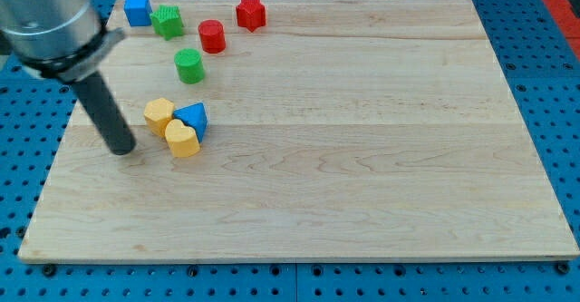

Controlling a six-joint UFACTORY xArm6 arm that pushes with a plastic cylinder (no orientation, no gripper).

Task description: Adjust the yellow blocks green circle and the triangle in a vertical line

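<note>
My tip [123, 149] rests on the wooden board [362, 157] at the view's left, a short way left of and slightly below the yellow blocks, touching none. A yellow hexagon block [159, 115] sits against a yellow heart block [181, 140] just below and right of it. A blue triangle block [193, 118] touches both on their right. A green circle block [188, 65] stands apart above them.
Near the view's top left are a blue cube [137, 9], a green star block [168, 21], a red cylinder [211, 35] and a red star block [251, 13]. The board's left edge is close to my tip.
</note>
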